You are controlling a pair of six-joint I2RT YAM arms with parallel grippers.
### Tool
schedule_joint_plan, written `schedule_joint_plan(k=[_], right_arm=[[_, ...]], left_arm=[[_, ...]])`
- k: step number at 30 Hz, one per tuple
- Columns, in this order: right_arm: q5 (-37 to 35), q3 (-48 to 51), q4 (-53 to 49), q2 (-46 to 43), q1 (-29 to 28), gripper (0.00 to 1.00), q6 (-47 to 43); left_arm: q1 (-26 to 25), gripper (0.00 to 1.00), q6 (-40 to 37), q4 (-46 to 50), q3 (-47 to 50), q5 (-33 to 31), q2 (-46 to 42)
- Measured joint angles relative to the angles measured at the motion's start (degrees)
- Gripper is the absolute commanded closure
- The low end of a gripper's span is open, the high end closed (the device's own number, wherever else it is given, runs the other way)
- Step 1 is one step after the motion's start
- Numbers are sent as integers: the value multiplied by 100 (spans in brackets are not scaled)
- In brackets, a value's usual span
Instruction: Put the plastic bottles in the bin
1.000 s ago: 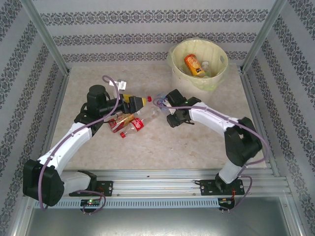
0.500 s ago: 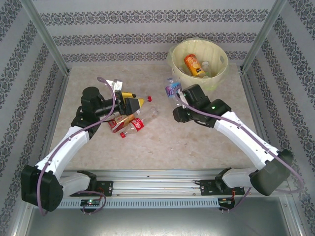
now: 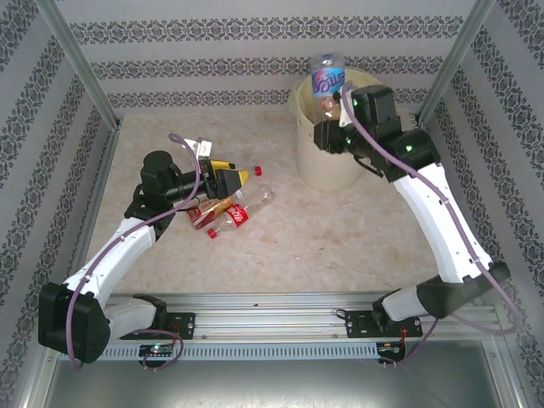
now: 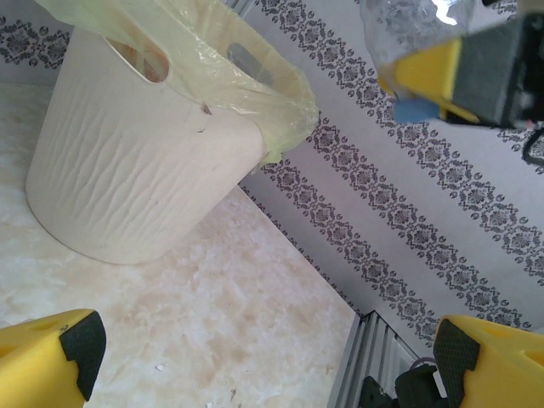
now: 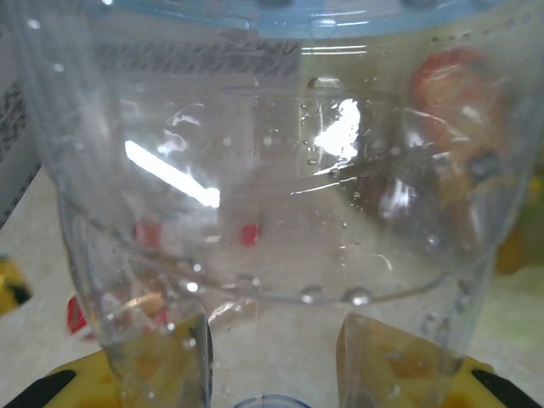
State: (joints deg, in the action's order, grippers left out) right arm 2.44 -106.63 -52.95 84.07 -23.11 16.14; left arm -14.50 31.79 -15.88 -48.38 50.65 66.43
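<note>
My right gripper (image 3: 330, 115) is raised over the bin (image 3: 319, 166) and is shut on a clear plastic bottle with a blue-purple label (image 3: 328, 82). In the right wrist view that bottle (image 5: 272, 170) sits between my yellow fingers (image 5: 153, 361). Left of centre, my left gripper (image 3: 240, 180) stands open high above a small pile of plastic bottles: a red-labelled one (image 3: 234, 216) and a clear one (image 3: 263, 195). The left wrist view looks past its open fingertips (image 4: 75, 340) at the cream bin (image 4: 144, 161) with its yellow-green bag. The held bottle (image 4: 408, 25) is at the top right.
Patterned walls and metal posts close in the marbled table (image 3: 340, 238) on three sides. The bin stands at the back right against the wall. A metal rail (image 3: 280, 310) with both arm bases runs along the near edge.
My right arm has carried the blue-labelled bottle from the table's middle up and back to above the bin. The left arm has barely moved and stays open.
</note>
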Motion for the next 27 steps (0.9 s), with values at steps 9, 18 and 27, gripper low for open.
schedule_joint_plan(k=[9, 18, 27], right_arm=[[199, -1403, -660, 1401, 1069, 59, -378], [-72, -2245, -1316, 2376, 1250, 51, -715], [-201, -2302, -1453, 2446, 1403, 27, -704]], left_arm=[[0, 0, -203, 46, 0, -31, -28], [0, 0, -452, 251, 0, -31, -28], [0, 0, -553, 584, 0, -181, -31]])
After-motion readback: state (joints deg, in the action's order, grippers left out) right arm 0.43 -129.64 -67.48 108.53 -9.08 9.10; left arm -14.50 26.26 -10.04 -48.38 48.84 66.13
